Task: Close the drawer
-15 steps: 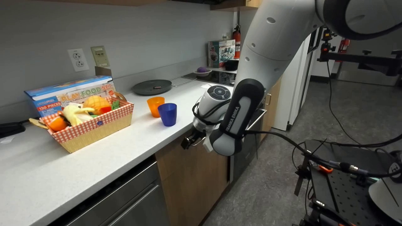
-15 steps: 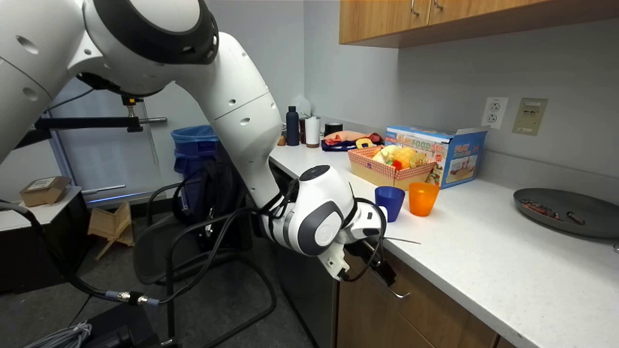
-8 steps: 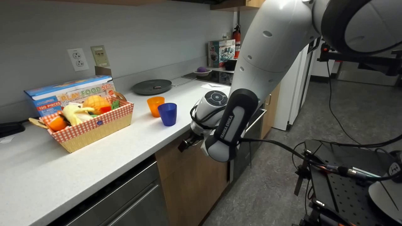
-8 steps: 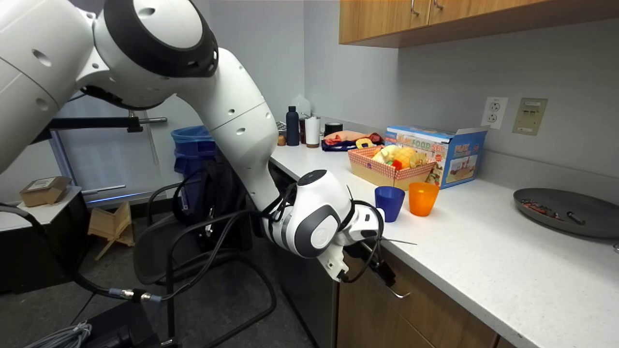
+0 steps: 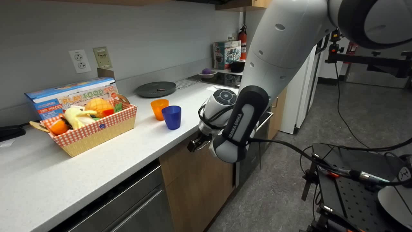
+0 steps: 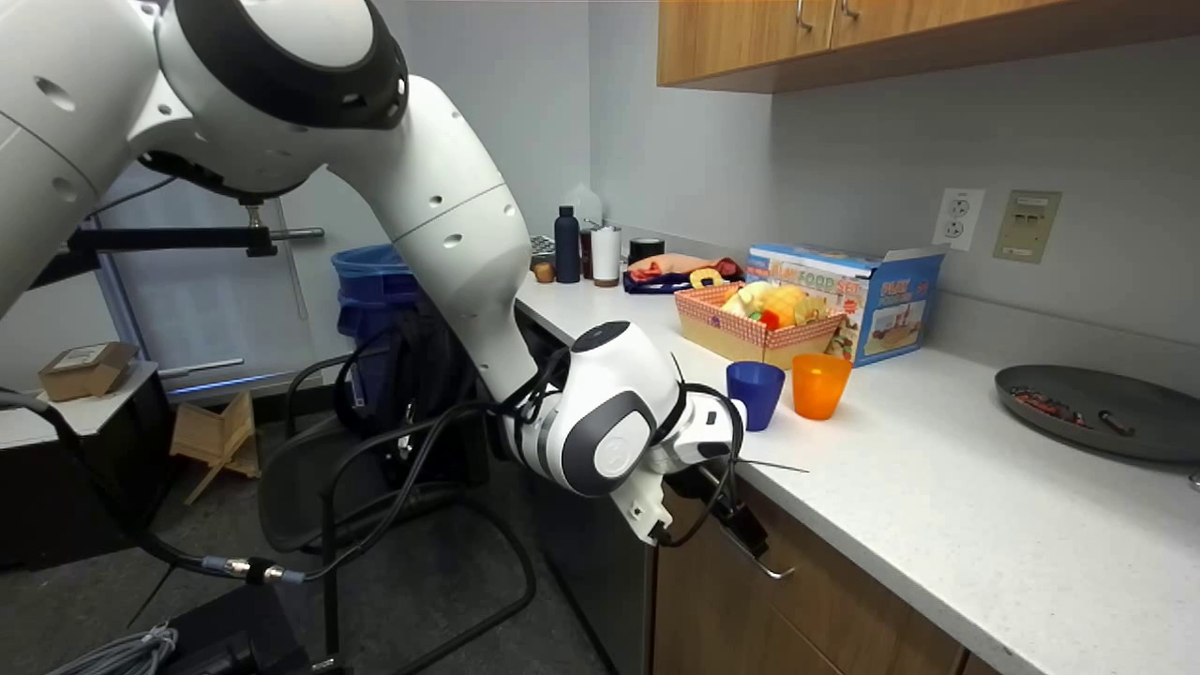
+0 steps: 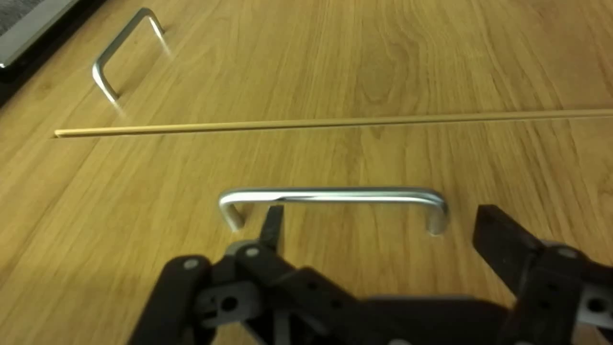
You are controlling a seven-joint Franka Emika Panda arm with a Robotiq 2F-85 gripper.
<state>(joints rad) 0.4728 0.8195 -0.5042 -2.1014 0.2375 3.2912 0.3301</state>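
The drawer (image 7: 330,160) takes up most of the lower half of the wrist view, its wood front looking flush or nearly so, bounded at the top by a pale-edged seam (image 7: 330,123). In an exterior view, grey floor (image 5: 273,193) spreads across the lower right, leaving room between the counter (image 5: 64,180) and a black perforated table (image 5: 357,206). The counter's white top has a straight front edge running diagonally in both exterior views. In an exterior view the smooth white arm (image 6: 469,225) enters at upper left and bends down beside that edge. At the top of the wrist view a cabinet door (image 7: 335,57) repeats the streaked, light-brown grain. On the counter sit a printed blue box (image 6: 900,305), a checked-rim basket (image 5: 103,137) and a dark round pan (image 5: 146,90). At the wrist view's bottom, the black gripper (image 7: 381,211) has its jaws wide apart. A blue cup (image 5: 172,117), flared towards its rim, stands near the counter's edge, just beside an orange cup (image 5: 158,109). The bright drawer handle (image 7: 330,195), a rounded metal bar, lies mid-frame; one jaw overlaps it near its left end, the other stands just past its right; contact I cannot judge.
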